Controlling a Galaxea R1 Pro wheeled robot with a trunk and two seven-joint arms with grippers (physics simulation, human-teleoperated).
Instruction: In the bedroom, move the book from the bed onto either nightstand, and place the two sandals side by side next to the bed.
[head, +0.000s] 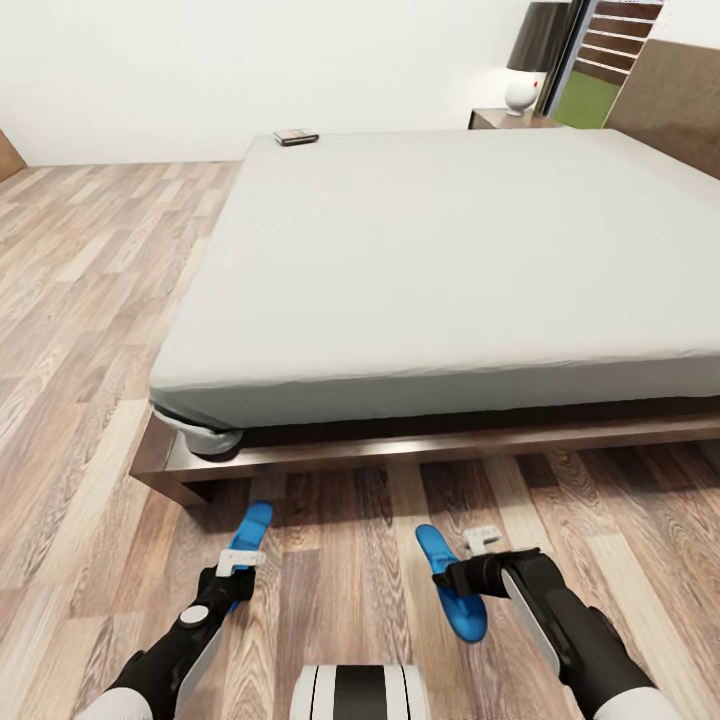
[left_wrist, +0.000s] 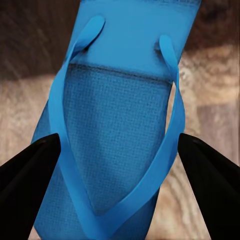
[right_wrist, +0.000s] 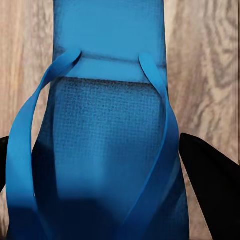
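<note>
Two bright blue sandals are held above the wood floor in front of the bed (head: 440, 250). My left gripper holds the left sandal (head: 250, 532); in the left wrist view that gripper (left_wrist: 119, 145) is closed, a black finger on each side of the sandal (left_wrist: 115, 125). My right gripper (head: 452, 580) holds the right sandal (head: 452, 598). In the right wrist view it (right_wrist: 92, 150) is closed too, its fingers flanking the sandal (right_wrist: 107, 150). The book (head: 296, 137) rests on the mattress's far left corner. A nightstand (head: 497, 120) stands beyond the bed.
A white lamp with a dark shade (head: 523, 90) stands on the nightstand. The bed's dark wooden base (head: 420, 450) runs just beyond the sandals. Open plank floor (head: 90, 300) stretches along the bed's left side. The headboard (head: 675, 100) is at the far right.
</note>
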